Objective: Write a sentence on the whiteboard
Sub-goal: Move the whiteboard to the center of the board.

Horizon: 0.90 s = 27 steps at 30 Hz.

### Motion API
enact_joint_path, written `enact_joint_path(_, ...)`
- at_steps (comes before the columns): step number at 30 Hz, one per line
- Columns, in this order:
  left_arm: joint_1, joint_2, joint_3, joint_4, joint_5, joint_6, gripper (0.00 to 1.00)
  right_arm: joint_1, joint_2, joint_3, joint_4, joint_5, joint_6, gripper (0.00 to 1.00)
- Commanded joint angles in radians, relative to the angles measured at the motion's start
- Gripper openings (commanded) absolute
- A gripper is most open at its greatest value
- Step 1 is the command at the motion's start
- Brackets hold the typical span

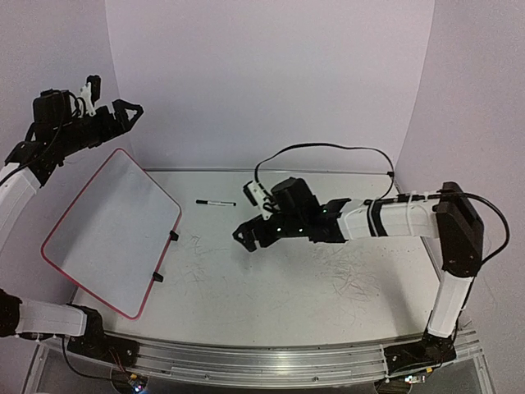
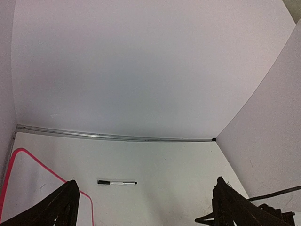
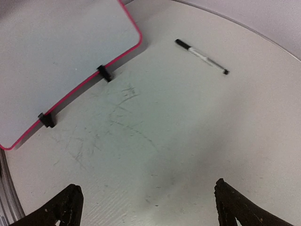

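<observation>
The whiteboard (image 1: 111, 230), white with a thin red rim and two black clip feet, stands tilted at the table's left. Its face is blank; no sentence shows on it. It also shows in the right wrist view (image 3: 56, 56) and its corner in the left wrist view (image 2: 28, 183). A black-and-white marker (image 1: 216, 202) lies on the table right of the board's far corner, seen also in the left wrist view (image 2: 116, 182) and the right wrist view (image 3: 202, 56). My left gripper (image 1: 127, 111) is open, raised high above the board's far edge. My right gripper (image 1: 246, 235) is open and empty above mid-table.
Faint grey scribble marks (image 1: 349, 275) cover the tabletop (image 1: 287, 295). A white curved backdrop (image 1: 271, 82) surrounds the table. A metal rail (image 1: 271, 361) runs along the near edge. A black cable (image 1: 328, 152) loops over the right arm.
</observation>
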Motion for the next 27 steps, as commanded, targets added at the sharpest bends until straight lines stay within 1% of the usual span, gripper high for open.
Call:
enact_joint_path(1,-0.002,-0.066,0.024,-0.048,-0.031,0.065,0.99,0.098,0.097,0.112,0.076,-0.041,-0.091,0.98)
enact_joint_path(7,-0.003,-0.102,0.02,-0.088,-0.053,0.103,0.99,0.167,0.242,0.205,0.072,-0.087,-0.119,0.98)
enact_joint_path(10,-0.003,-0.13,0.006,-0.095,-0.128,0.107,0.99,0.194,0.301,0.256,0.066,-0.091,-0.137,0.97)
enact_joint_path(12,-0.002,-0.143,-0.004,-0.095,-0.178,0.109,0.99,0.212,0.345,0.295,0.062,-0.091,-0.177,0.97)
enact_joint_path(16,-0.003,-0.154,-0.006,-0.097,-0.226,0.115,0.99,0.254,0.44,0.41,0.017,-0.078,-0.231,0.97)
enact_joint_path(21,-0.002,-0.161,-0.009,-0.098,-0.216,0.107,0.99,0.29,0.574,0.571,-0.004,0.013,-0.256,0.97)
enact_joint_path(27,-0.003,-0.161,-0.018,-0.108,-0.167,0.099,1.0,0.3,0.71,0.741,-0.01,0.057,-0.249,0.88)
